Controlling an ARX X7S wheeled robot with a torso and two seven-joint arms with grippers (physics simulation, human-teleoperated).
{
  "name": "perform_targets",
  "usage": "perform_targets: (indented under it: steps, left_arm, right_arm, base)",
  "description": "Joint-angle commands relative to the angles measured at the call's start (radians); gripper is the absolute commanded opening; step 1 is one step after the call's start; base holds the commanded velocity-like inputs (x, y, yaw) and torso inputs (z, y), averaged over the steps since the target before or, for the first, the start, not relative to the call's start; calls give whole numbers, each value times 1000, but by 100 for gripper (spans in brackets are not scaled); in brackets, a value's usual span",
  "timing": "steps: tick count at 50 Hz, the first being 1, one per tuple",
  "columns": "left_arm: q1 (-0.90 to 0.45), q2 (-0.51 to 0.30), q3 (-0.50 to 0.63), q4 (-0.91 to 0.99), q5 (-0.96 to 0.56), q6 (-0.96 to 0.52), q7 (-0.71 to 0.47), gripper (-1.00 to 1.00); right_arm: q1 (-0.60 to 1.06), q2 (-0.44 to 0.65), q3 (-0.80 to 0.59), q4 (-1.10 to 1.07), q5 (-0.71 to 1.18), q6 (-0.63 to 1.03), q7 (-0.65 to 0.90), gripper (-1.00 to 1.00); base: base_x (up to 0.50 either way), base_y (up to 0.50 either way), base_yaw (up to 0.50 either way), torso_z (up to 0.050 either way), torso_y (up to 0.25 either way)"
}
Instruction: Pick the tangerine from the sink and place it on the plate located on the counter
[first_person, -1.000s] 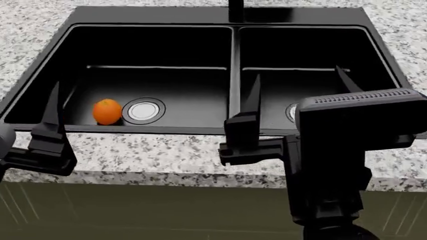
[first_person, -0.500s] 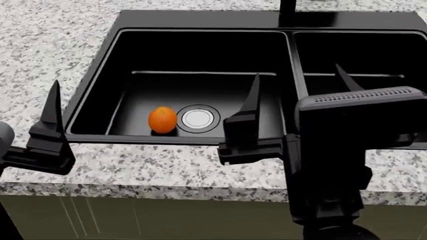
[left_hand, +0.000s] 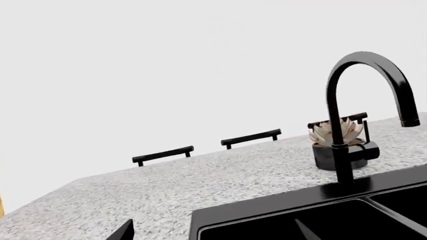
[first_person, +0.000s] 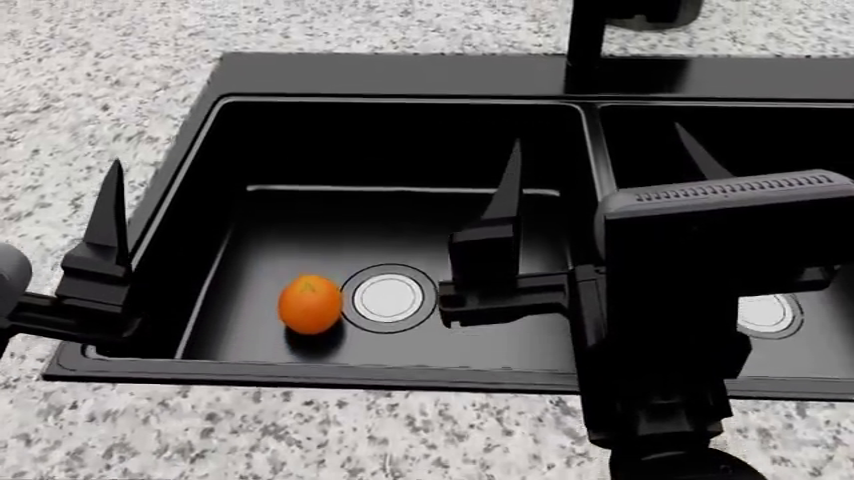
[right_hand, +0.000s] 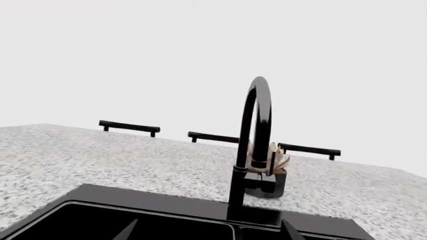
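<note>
Head view: the frame now sits closer over the left basin than a second ago, so the base or torso has advanced toward the sink (first_person: 200, 130)
Left gripper (first_person: 114, 255): one finger shows at the sink's left rim; spread cannot be told; empty
Tangerine (first_person: 310, 304): on the left basin floor, touching the drain (first_person: 388, 297) on its left side
Right gripper (first_person: 601, 215): fingers wide apart, empty, above the basin divider
Plate: not in view
Meaning: reach looks improved; the grasp is not yet begun
</note>
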Motion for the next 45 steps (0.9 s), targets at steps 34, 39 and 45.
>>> perform_targets:
  steps: [34, 39, 45]
  left_arm:
    - [2, -5, 8, 12, -21, -18, -18, 100]
    - [2, -5, 8, 12, -21, -18, -18, 100]
    - [2, -5, 8, 12, -21, -18, -18, 100]
  right_arm:
    - [3, 10, 11, -13, 30, 7, 13, 100]
    - [3, 10, 11, -13, 30, 7, 13, 100]
    - [3, 10, 11, -13, 30, 7, 13, 100]
  base:
    - [225, 0, 0, 0, 0]
    - [0, 0, 0, 0, 0]
    - [0, 0, 0, 0, 0]
